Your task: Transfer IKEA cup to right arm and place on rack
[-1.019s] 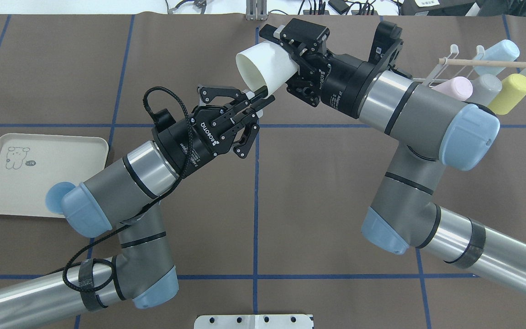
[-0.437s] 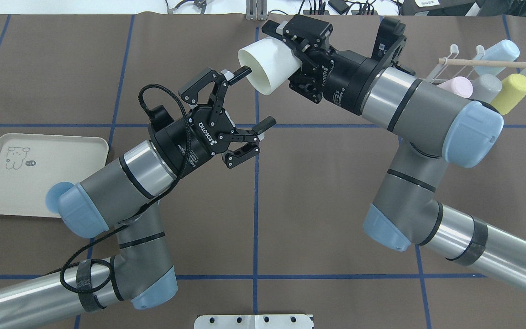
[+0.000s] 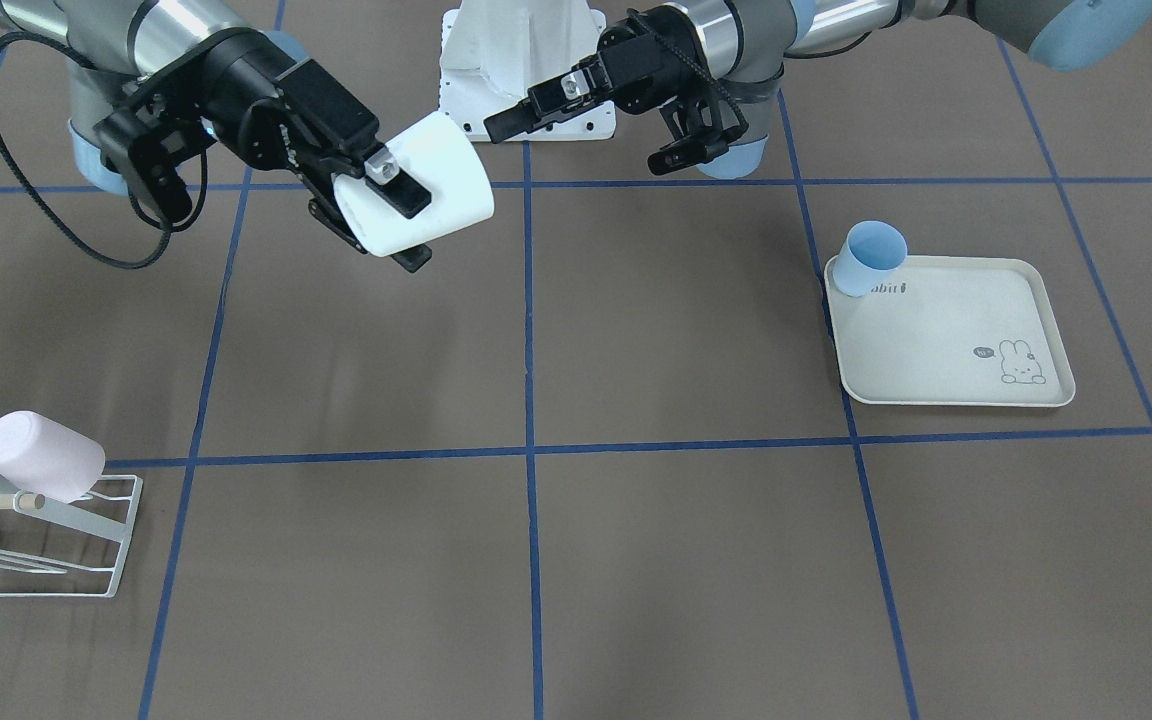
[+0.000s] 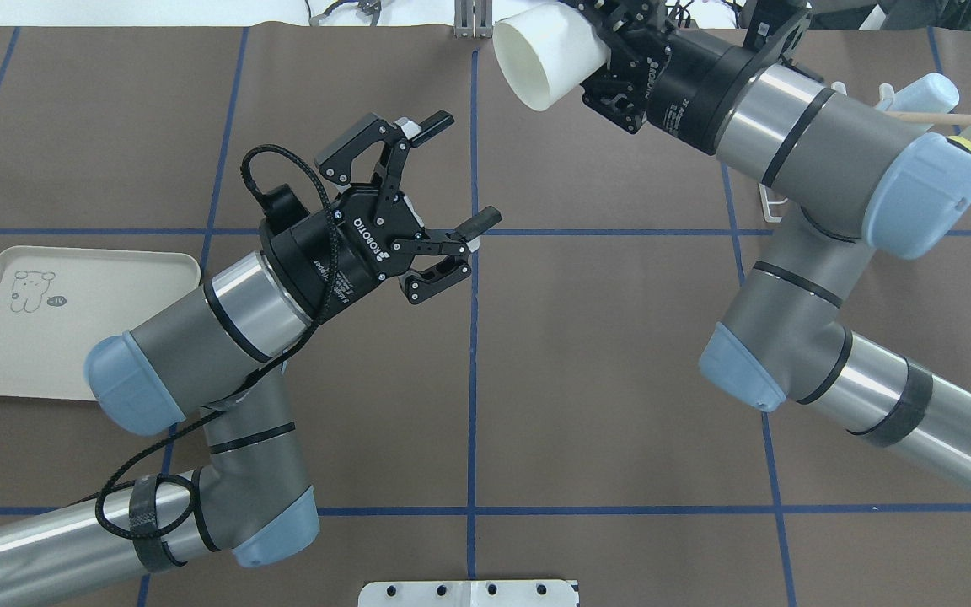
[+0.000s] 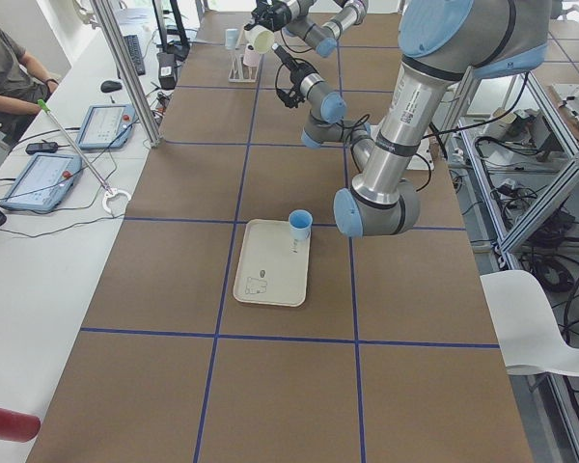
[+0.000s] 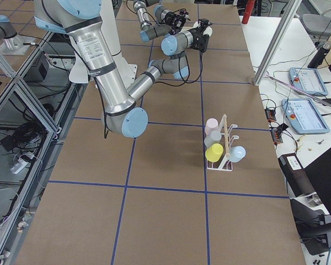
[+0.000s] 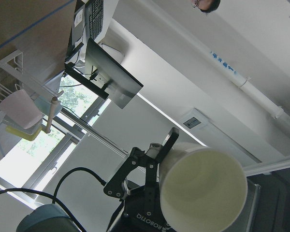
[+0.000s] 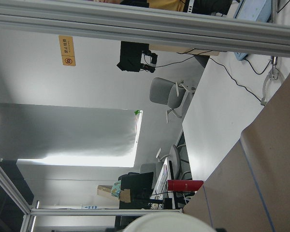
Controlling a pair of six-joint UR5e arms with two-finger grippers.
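Clamping the white IKEA cup (image 4: pixel 540 63) by its base end, the right gripper (image 3: pixel 406 225) holds it up off the table, tilted on its side with the open mouth turned toward the left arm, just on the right arm's side of the centre line and well apart from the rack (image 6: pixel 225 141). Left gripper (image 4: pixel 458 173) hangs in the air near the cup but clear of it, fingers spread wide, nothing between them! Over on the rack sit a pink cup (image 3: pixel 41 455), a yellow cup (image 6: pixel 213 153) and a pale blue cup (image 6: pixel 237 153), while a blue cup (image 3: pixel 871 258) stands upright on a corner of the rabbit-printed tray (image 3: pixel 936 340).
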